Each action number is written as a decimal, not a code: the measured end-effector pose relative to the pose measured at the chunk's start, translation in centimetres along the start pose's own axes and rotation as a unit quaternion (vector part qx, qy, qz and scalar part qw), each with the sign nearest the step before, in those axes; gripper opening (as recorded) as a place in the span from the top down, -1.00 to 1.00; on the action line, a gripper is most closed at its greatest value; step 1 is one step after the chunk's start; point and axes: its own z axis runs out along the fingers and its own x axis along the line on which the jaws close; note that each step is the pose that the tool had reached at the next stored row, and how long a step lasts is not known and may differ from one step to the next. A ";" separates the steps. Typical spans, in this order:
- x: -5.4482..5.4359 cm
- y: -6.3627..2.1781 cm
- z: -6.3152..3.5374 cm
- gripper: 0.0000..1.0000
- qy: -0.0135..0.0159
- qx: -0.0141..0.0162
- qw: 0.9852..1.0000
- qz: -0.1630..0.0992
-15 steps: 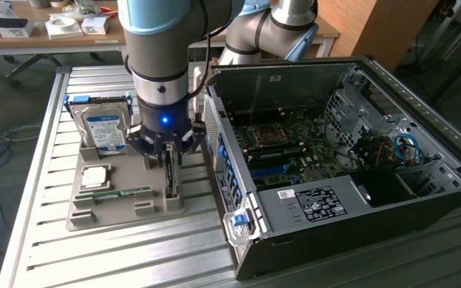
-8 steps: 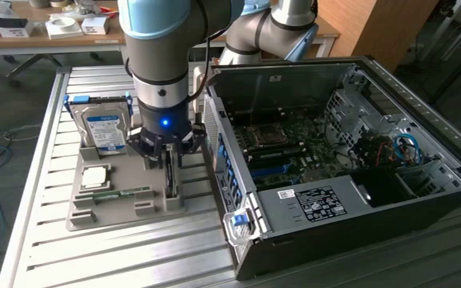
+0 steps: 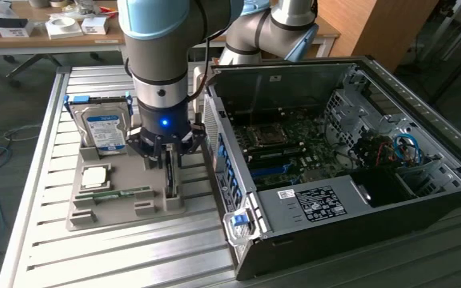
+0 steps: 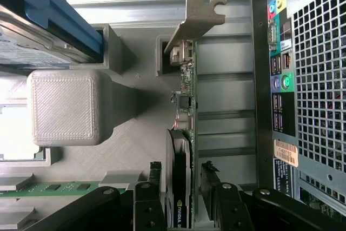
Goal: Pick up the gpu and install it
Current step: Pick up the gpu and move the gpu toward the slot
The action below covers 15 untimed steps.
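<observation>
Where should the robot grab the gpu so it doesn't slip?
Pinch the gpu by its two flat faces near the upper edge, coming straight down. It stands on edge in the grey holder, thin side up, so probably only that top part is free.

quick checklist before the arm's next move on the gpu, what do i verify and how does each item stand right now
1. Gripper centred over the gpu, one finger on each side of the card: ok.
2. Jaws open, card not yet clamped: ok.
3. Gpu standing on edge in the grey holder, metal bracket at the far end from the fingers: ok.
4. Computer case open, with the motherboard exposed: ok.
5. Expansion slot on the motherboard free of cables: cannot tell.
6. Hard drive apart from the gripper: ok.
</observation>
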 end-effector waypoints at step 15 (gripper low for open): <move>0.1 0.03 0.30 0.15 0.000 0.000 1.000 0.000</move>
